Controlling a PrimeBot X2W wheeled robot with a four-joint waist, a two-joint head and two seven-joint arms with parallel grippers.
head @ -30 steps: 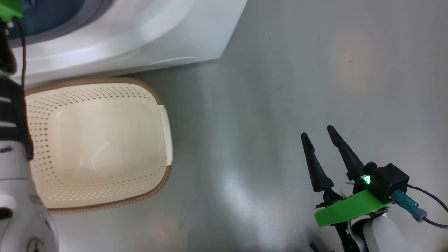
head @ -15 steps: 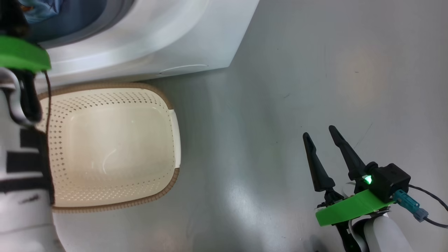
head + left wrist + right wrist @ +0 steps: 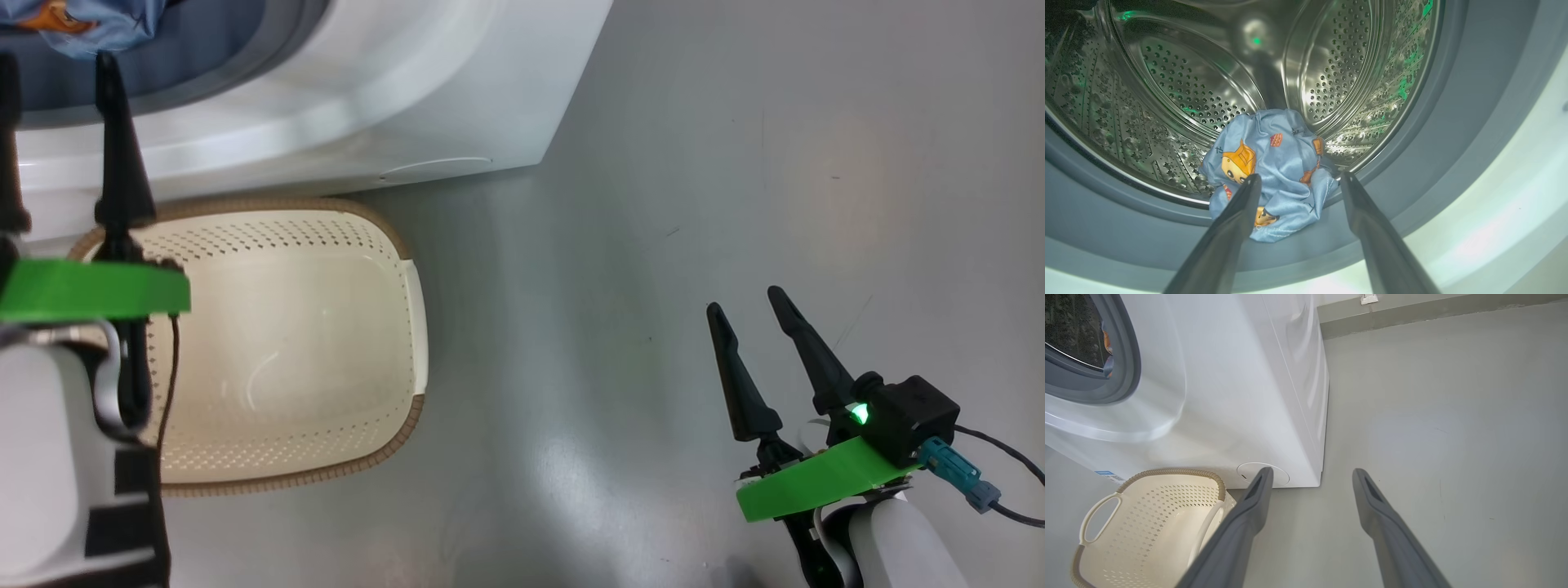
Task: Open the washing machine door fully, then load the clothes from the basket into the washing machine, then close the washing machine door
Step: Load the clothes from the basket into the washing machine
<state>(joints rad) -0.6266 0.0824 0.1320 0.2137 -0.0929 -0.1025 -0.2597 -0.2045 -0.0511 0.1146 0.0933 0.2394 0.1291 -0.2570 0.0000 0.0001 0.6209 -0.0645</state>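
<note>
clothes (image 3: 1286, 163), as far as they show, are one light blue piece printed with orange bears, bunched just past the fingertips of the left gripper (image 3: 1300, 176). its two dark fingers stand spread with nothing pinched between them, and in the left wrist view the bundle shows in the gap; whether a tip brushes the cloth i cannot tell. the bundle sits at the front lip of the steel drum (image 3: 1188, 81), its lower fold hanging over that edge onto the grey-blue rubber seal (image 3: 1453, 122). the drum's holed wall curves away behind it. outside the seal comes the curved white front of the washing machine (image 3: 1249, 396).

in the head view the left gripper reaches over the left part of the basket (image 3: 261, 237) toward the machine's opening. the basket stands on the grey floor (image 3: 735, 163) just beside the foot of the machine, its brown rim running along the machine's lower edge and its pale inside showing down to the bottom.

the right gripper (image 3: 744, 300) hangs over the floor, fingers parted and holding nothing, well apart from both basket and machine. a broad stretch of floor lies between it and the basket's right edge, and more runs past the machine's right corner to the foot of the wall
</note>
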